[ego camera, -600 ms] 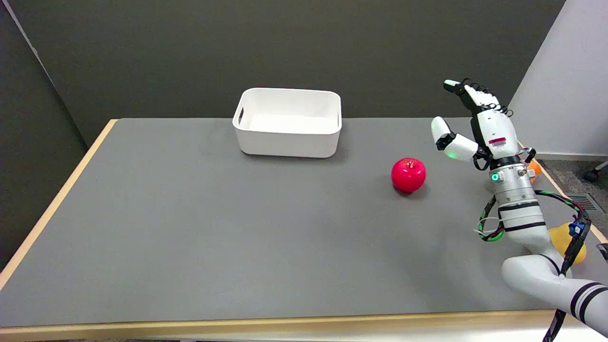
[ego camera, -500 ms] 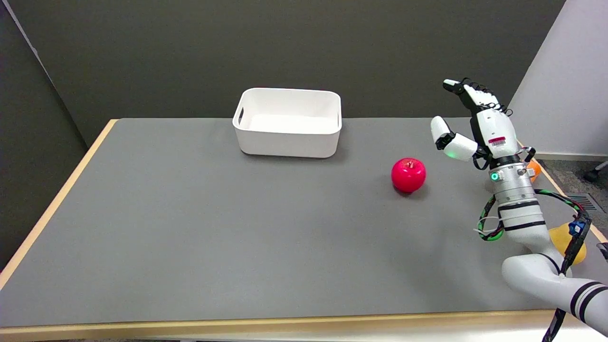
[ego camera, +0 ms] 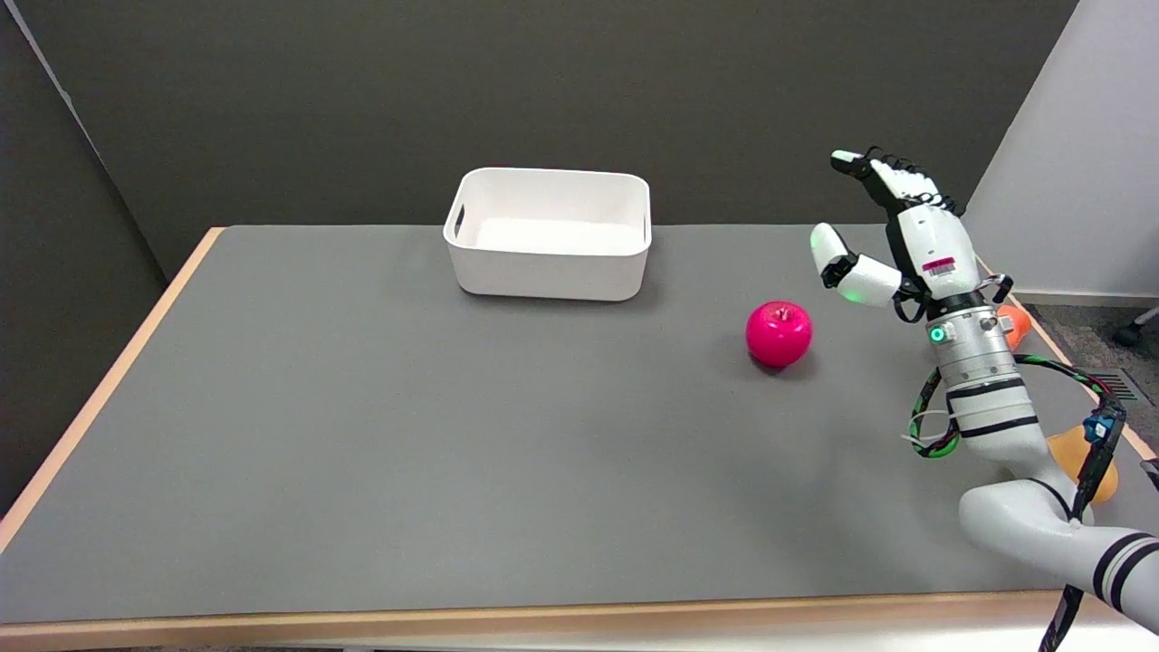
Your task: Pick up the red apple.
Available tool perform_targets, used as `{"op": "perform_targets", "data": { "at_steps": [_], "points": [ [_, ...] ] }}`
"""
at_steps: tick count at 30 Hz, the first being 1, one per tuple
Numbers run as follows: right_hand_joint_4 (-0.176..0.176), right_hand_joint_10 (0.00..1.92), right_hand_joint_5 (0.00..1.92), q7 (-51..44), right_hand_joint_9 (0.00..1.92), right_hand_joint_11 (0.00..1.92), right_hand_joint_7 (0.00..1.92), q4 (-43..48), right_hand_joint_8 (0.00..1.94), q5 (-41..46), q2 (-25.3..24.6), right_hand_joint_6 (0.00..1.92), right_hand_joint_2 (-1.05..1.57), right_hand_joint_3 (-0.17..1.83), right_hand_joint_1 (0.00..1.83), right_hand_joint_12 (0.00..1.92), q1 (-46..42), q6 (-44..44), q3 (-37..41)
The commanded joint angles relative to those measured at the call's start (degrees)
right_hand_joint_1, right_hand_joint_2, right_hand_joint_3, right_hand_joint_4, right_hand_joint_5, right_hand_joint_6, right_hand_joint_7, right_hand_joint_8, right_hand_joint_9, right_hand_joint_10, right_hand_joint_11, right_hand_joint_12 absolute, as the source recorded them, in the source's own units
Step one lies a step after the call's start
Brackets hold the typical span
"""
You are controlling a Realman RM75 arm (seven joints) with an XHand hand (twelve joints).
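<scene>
Glossy red apple (ego camera: 779, 334) with a short stem sits upright on the grey matte tabletop (ego camera: 407, 435), right of centre, in front and to the right of the white rectangular plastic bin (ego camera: 549, 233). Apple and bin are well apart.

Right hand (ego camera: 892, 240), black and white, is raised above the tabletop to the right of the apple and slightly behind it. Near, not touching. Fingers (ego camera: 874, 172) extended and spread upward-left, thumb (ego camera: 838, 263) splayed out toward the apple side; the hand holds nothing. White right arm (ego camera: 987, 398) with black bands comes in from the lower right.

Versus 0.6 s ago: hand has shifted a little to the left, toward the apple, with fingertips leaning further left. Wrist also slightly left. Apple and bin unchanged in position. The apple now reads pinker, apparently a change in camera colour.

Hard to make out: a small orange object (ego camera: 1012, 323) is mostly hidden behind the wrist at the tabletop's right edge; a second yellow-orange object (ego camera: 1068, 448) is partly covered by the forearm and cable. Neither identifiable. The arm is cut off at the lower right corner.
</scene>
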Motion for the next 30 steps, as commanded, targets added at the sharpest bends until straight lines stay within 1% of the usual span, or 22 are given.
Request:
{"op": "perform_targets", "data": {
  "at_steps": [1, 5, 8, 13, 17, 20, 24, 30],
  "points": [
    [0.092, 0.67, 0.23, -0.6, 0.2, 0.12, 0.32, 3.4, 0.36, -0.6, 1.4, 0.49, 0.68, 1.0, 0.25, 1.16, -3.2, 0.5, -1.1],
    [0.092, 0.67, 0.23, -1.6, 0.2, 0.13, 0.32, 4.6, 0.36, -0.1, 1.6, 0.49, 0.68, 1.0, 0.27, 1.16, -5.1, -0.5, -0.9],
    [0.09, 0.67, 0.24, -4.2, 0.2, 0.13, 0.32, 5.5, 0.37, -0.6, 2.0, 0.5, 0.67, 1.0, 0.27, 1.16, -6.5, -2.3, 0.1],
    [0.087, 0.67, 0.25, -9.1, 0.2, 0.12, 0.32, 7.7, 0.38, -1.1, 2.2, 0.51, 0.65, 0.99, 0.28, 1.15, -9.6, -2.2, 1.4],
    [0.085, 0.68, 0.25, -10.1, 0.2, 0.11, 0.33, 8.7, 0.38, -0.8, 2.4, 0.51, 0.64, 0.99, 0.29, 1.15, -11.9, -1.7, 3.0],
    [0.078, 0.68, 0.25, -9.8, 0.21, 0.11, 0.33, 10.9, 0.39, -0.5, 2.4, 0.52, 0.63, 0.98, 0.3, 1.15, -14.8, 0.0, 5.7],
    [0.078, 0.69, 0.25, -9.8, 0.2, 0.11, 0.33, 14.3, 0.39, -0.9, 2.8, 0.52, 0.64, 0.98, 0.27, 1.16, -20.3, 3.0, 11.1],
    [0.077, 0.69, 0.25, -9.8, 0.2, 0.11, 0.32, 16.5, 0.38, -0.4, 2.0, 0.51, 0.65, 0.98, 0.26, 1.16, -26.0, 5.5, 16.1]
  ]
}}
